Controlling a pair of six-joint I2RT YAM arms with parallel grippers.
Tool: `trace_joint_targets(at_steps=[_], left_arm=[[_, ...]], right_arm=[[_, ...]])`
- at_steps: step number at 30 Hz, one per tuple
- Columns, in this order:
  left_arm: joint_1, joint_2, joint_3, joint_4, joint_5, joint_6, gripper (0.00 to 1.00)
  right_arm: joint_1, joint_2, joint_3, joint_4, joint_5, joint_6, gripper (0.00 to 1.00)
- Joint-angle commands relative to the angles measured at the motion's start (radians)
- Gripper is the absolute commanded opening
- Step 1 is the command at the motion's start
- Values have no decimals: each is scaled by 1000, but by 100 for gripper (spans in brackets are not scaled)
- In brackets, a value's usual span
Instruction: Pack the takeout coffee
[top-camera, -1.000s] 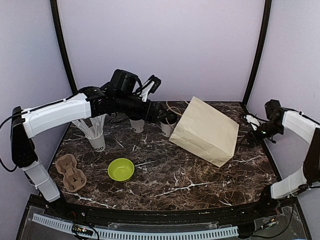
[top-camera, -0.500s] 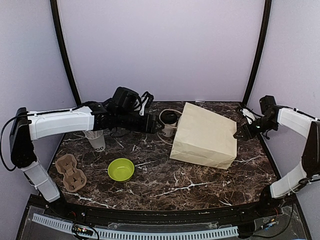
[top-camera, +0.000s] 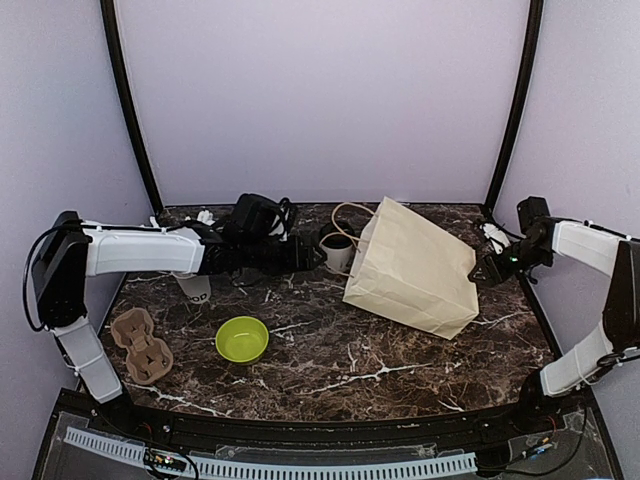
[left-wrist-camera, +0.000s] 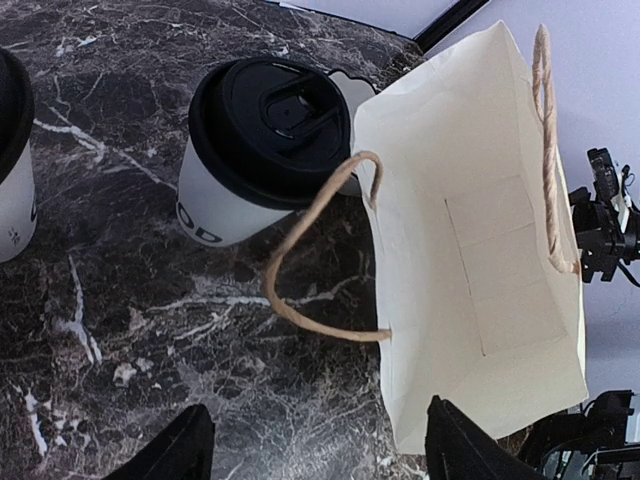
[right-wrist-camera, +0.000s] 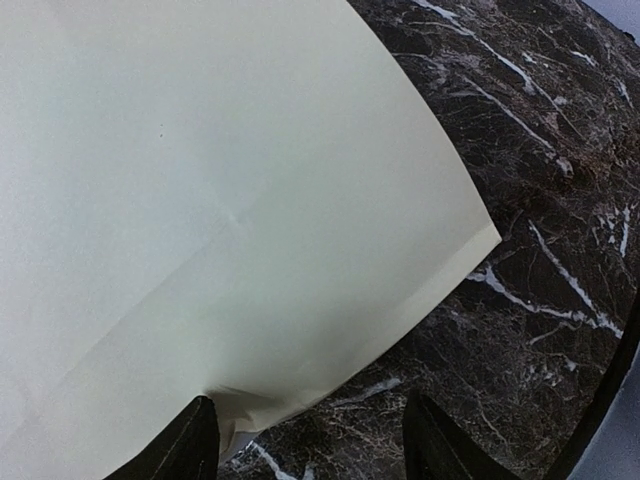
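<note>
One takeout coffee cup (top-camera: 338, 251), white with a black lid, stands at the back centre, right by the mouth of the cream paper bag (top-camera: 415, 265). The bag lies tilted with its mouth facing left. In the left wrist view that cup (left-wrist-camera: 265, 150) is beside the bag's rope handle (left-wrist-camera: 320, 260), and a second cup (left-wrist-camera: 8, 170) shows at the left edge. My left gripper (top-camera: 305, 256) (left-wrist-camera: 320, 450) is open, low over the marble before the bag's mouth (left-wrist-camera: 470, 250). My right gripper (top-camera: 487, 270) (right-wrist-camera: 315, 445) is open at the bag's bottom edge (right-wrist-camera: 250, 250).
A lime-green bowl (top-camera: 242, 339) sits front centre. A brown pulp cup carrier (top-camera: 140, 345) lies at the front left. A white cup with straws (top-camera: 195, 287) stands partly hidden under my left arm. Black frame posts (top-camera: 512, 110) flank the back wall.
My left arm has dropped lower and drawn back left of the cup. The bag has shifted and tipped up, its handles now raised. My right gripper has come in to the bag's bottom edge.
</note>
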Motion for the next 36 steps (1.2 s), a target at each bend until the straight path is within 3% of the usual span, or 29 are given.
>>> trace_joint_targets(at_steps=[1,8,10,11,13,16,20,28,36], left_arm=[[12,81,57,109,-11,-1,76],[29,216,169,167,9,-12,69],[30,226,167,193,26,4,53],[29,223,169,195,43,10,38],[19,204,169,197,53,35,20],[-14,148,162,225,80,113,2],[-49,95,206,208,199,199,0],[-64,-22,240,128,374,227,0],[-64,-81,293,-54,344,327,0]], right_arm=[[2,10,-16,33,24,9,63],[3,5,-11,24,20,14,63],[3,0,-13,21,24,14,64],[3,-4,-13,20,25,15,64],[3,-15,-14,13,27,15,64],[-2,-40,-7,-4,30,20,65],[-44,-84,33,-45,29,43,69],[-161,-149,124,-90,20,43,75],[-162,-120,138,-54,-77,93,76]])
